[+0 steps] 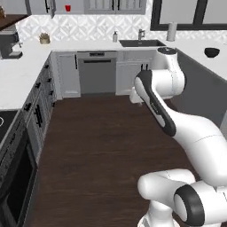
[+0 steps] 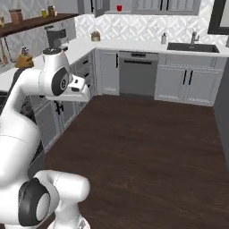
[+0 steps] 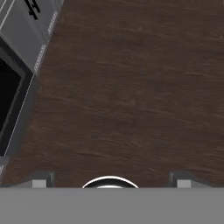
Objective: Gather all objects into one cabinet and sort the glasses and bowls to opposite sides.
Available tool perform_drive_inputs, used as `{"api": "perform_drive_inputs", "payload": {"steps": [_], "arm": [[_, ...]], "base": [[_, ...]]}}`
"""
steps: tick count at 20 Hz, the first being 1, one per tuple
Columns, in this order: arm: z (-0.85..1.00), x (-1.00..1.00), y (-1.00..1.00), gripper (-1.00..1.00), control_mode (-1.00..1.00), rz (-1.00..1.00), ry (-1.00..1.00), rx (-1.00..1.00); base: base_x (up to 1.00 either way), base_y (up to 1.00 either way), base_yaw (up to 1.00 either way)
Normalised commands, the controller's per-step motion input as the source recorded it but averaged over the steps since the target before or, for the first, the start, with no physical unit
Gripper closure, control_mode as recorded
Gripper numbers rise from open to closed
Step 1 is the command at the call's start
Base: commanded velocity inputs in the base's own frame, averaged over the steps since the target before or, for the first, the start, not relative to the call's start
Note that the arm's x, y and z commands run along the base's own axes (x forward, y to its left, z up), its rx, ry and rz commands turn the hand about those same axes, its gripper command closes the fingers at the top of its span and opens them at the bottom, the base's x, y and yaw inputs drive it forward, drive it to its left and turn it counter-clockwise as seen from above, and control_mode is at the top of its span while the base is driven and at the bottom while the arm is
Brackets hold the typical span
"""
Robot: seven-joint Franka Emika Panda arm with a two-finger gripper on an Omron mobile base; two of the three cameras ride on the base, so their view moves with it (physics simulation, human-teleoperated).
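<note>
A small red cup (image 1: 68,8) stands inside the grey wall cabinet (image 1: 60,4) at the far wall, whose door hangs ajar; the cup (image 2: 119,7) and cabinet (image 2: 109,4) show again in the right base view. The wide black bowl (image 1: 212,52) rests on the right-hand counter. My gripper (image 3: 111,180) points down at the dark wood floor, far from all of them. Its fingertips (image 3: 41,179) stand wide apart with nothing between them. The hand (image 2: 80,88) hangs mid-room, folded close to the arm. The other cups are out of view.
White counters run along the left and back walls over grey base cabinets (image 1: 42,95). A coffee machine (image 1: 9,44), a potted succulent (image 1: 44,39), the sink (image 1: 142,43) and a dishwasher (image 2: 137,74) line them. An oven (image 1: 15,177) sits at the near left.
</note>
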Motion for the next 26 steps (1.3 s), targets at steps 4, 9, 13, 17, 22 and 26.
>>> {"api": "perform_drive_inputs", "payload": {"steps": [4,9,13,17,22,26], "arm": [[0.0,0.0,0.0,-1.0,1.0,0.0,0.0,0.0],[0.0,0.0,0.0,-1.0,1.0,0.0,0.0,0.0],[0.0,0.0,0.0,-1.0,1.0,0.0,0.0,0.0],[0.0,0.0,0.0,-1.0,1.0,0.0,0.0,0.0],[0.0,0.0,0.0,-1.0,1.0,0.0,0.0,0.0],[0.0,0.0,0.0,-1.0,1.0,0.0,0.0,0.0]], "base": [[1.0,0.32,-0.44],[0.7,0.72,-0.33],[0.23,0.98,-0.21],[0.0,1.0,-0.13],[0.37,0.72,-0.03],[0.99,0.43,0.0]]}}
